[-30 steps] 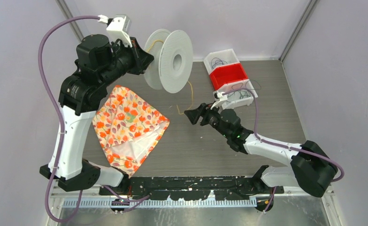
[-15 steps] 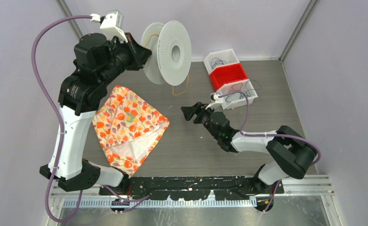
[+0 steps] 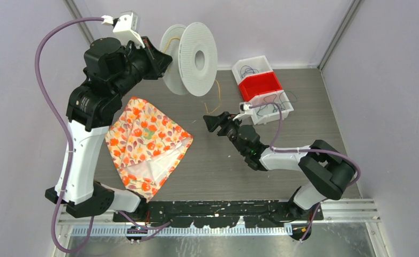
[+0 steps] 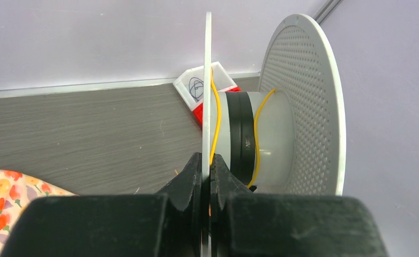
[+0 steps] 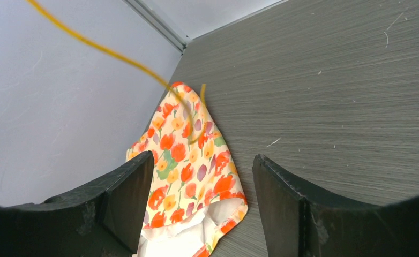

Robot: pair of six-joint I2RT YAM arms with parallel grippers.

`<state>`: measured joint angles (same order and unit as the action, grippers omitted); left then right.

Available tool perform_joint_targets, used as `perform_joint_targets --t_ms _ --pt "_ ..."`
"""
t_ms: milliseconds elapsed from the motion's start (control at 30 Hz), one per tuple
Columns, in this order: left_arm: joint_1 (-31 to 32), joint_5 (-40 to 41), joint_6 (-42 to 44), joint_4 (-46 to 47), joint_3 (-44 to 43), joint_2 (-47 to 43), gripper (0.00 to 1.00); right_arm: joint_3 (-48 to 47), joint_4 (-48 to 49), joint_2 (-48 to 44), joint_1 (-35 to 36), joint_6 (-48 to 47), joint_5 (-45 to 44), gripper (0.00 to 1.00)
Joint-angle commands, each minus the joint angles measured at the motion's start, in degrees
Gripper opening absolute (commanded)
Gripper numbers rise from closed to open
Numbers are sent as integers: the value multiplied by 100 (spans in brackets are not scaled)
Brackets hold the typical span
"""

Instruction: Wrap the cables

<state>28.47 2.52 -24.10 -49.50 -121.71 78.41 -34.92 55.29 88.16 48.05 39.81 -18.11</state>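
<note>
A white plastic spool (image 3: pixel 192 58) is held up off the table at the back. My left gripper (image 3: pixel 162 61) is shut on its near flange (image 4: pixel 207 80), with the rim pinched between the fingers at the gripper's tip (image 4: pixel 207 171). A thin yellow cable (image 4: pixel 216 118) runs round the spool's core. Its loose end (image 3: pixel 217 96) hangs down toward my right gripper (image 3: pixel 211 123). The right gripper (image 5: pixel 201 176) is open and empty well above the table. The yellow cable (image 5: pixel 116 53) crosses above and ahead of its fingers without touching them.
A floral cloth (image 3: pixel 146 142) lies on the table's left half and shows ahead of the right gripper (image 5: pixel 186 155). White and red bins (image 3: pixel 261 85) stand at the back right with dark and greenish wires (image 3: pixel 274 104) in them. One bin also shows in the left wrist view (image 4: pixel 202 88).
My left gripper held the spool nearly still. My right gripper moved left and farther in, toward the hanging yellow cable end. The right arm stretched out slightly.
</note>
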Motion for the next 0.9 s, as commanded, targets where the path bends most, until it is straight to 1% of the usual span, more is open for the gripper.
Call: perform_joint_targets --t_ms 0,333,633,667,733,800,867 --pt "-17 32 -173 863 -214 -163 1 -218 386 34 33 69 -188 72" --pt "-17 -60 -252 943 -178 -194 1 -575 491 404 32 75 -441 72" --pt "-17 -68 -242 956 -104 -272 1 -833 606 720 27 214 -483 71" --pt "-17 -73 -243 959 -105 -281 1 -847 606 749 22 224 -509 68" --pt "-17 -73 -240 957 -90 -299 0 -882 630 812 27 228 -552 58" --pt "-17 -72 -236 939 -90 -312 0 -902 676 861 22 231 -681 46" --pt "-17 -65 -235 926 -74 -330 1 -935 704 897 7 192 -726 40"
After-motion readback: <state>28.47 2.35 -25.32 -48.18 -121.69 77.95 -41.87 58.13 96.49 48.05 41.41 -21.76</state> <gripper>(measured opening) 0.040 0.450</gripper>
